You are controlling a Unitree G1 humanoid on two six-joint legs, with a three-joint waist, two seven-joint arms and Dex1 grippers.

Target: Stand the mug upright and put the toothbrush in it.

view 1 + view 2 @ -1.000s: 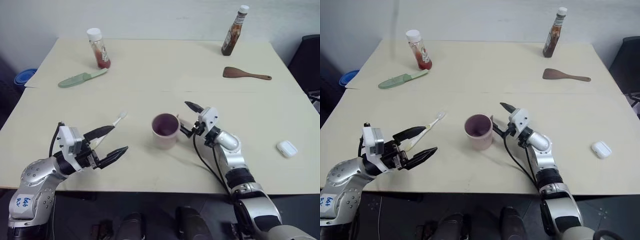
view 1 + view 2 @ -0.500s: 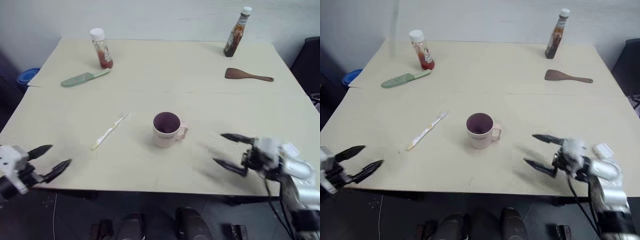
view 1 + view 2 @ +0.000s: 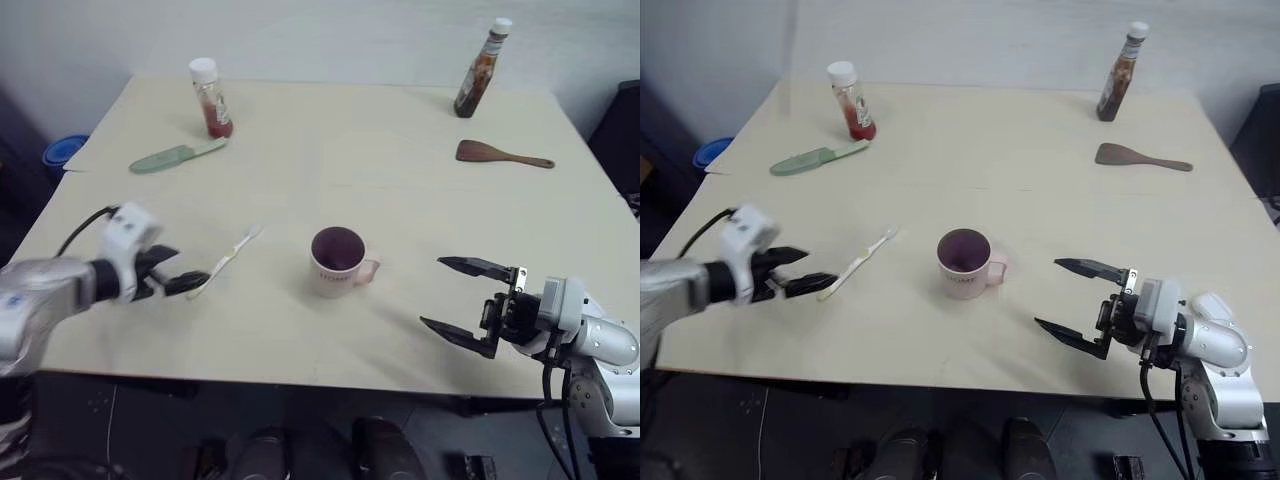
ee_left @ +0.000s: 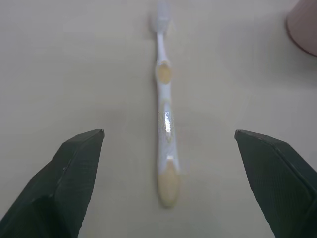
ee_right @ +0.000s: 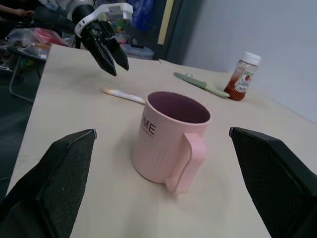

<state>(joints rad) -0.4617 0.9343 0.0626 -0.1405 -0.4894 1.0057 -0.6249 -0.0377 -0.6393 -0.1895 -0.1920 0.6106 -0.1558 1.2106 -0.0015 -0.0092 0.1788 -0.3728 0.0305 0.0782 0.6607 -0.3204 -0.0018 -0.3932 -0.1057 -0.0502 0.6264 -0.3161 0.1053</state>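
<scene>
The pale pink mug (image 3: pixel 338 262) stands upright near the table's middle, its handle turned toward the right and its dark inside showing. To its left the toothbrush (image 3: pixel 225 262) lies flat, its bristled head toward the far side and its yellow end toward me. My left gripper (image 3: pixel 192 268) is open at that yellow end. In the left wrist view the toothbrush (image 4: pixel 165 119) runs between the spread fingers (image 4: pixel 74 168), untouched. My right gripper (image 3: pixel 431 292) hangs open and empty over the near right of the table, pointing at the mug (image 5: pixel 171 136) from a hand's length away.
Along the far side are a red sauce jar (image 3: pixel 210 98), a pale green knife (image 3: pixel 175 156), a dark sauce bottle (image 3: pixel 478 68) and a brown wooden spatula (image 3: pixel 500 153). The table's near edge (image 3: pixel 300 378) runs just under both arms.
My left gripper swung out past the near left edge, then came forward to the toothbrush's yellow end. The right gripper pulled back from the mug's handle to the near right. The mug stays upright.
</scene>
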